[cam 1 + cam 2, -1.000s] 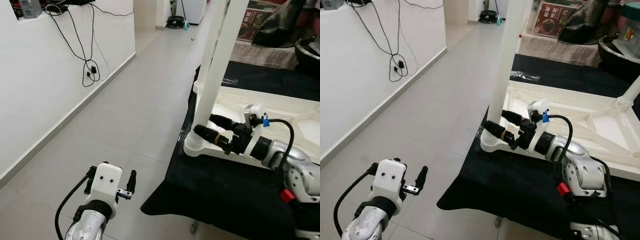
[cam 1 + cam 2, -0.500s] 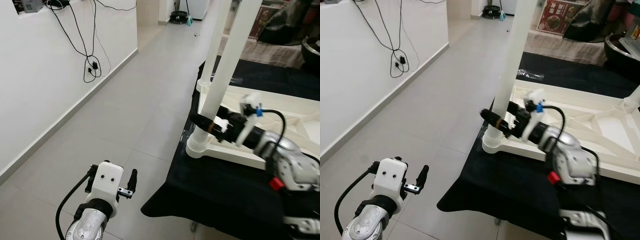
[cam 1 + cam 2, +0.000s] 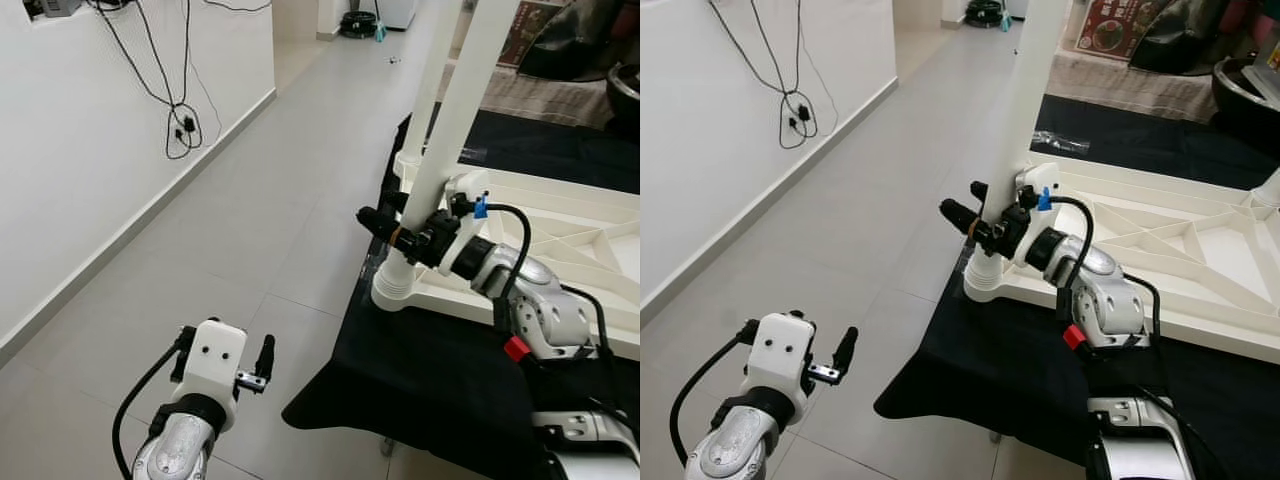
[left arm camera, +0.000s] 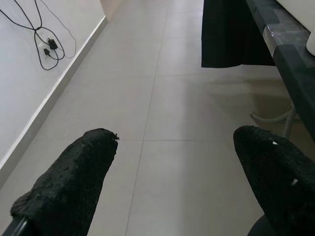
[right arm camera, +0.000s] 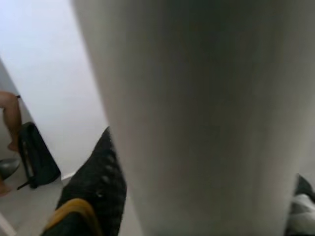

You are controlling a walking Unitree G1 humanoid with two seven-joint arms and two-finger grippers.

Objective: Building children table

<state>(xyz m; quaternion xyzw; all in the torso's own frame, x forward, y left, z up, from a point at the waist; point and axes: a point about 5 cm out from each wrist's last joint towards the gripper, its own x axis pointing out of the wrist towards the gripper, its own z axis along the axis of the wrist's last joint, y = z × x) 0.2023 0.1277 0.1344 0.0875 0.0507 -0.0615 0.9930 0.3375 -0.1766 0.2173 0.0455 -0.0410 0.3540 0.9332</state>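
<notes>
From the left eye view we see the white children's table (image 3: 560, 215) lying upside down on a desk (image 3: 450, 370) draped in black cloth, its underside ribs facing up. One white table leg (image 3: 455, 125) stands in the round socket (image 3: 398, 290) at the near corner, leaning a little, and our right gripper (image 3: 400, 228) sits low on that leg, just above the socket, with a black finger on either side of it. Our left gripper (image 3: 225, 362) hangs idle over the tiled floor (image 3: 250, 200), well apart from the work.

In the right eye view the same scene reads more clearly: the right gripper's fingers (image 3: 958, 212) straddle the leg, and they look clamped on it. We judge the leg to be light, stiff, hollow plastic with a smooth, rather slippery skin, so a hold low down near the socket gives us the best control for seating it; gripping high would let it lever and twist.

The left wrist view shows the left gripper's two padded fingers (image 4: 74, 172) spread wide apart over bare floor, holding nothing.

The right wrist view is close on the leg's pale surface (image 5: 206, 113), with one black finger (image 5: 101, 182) lying along it.
</notes>
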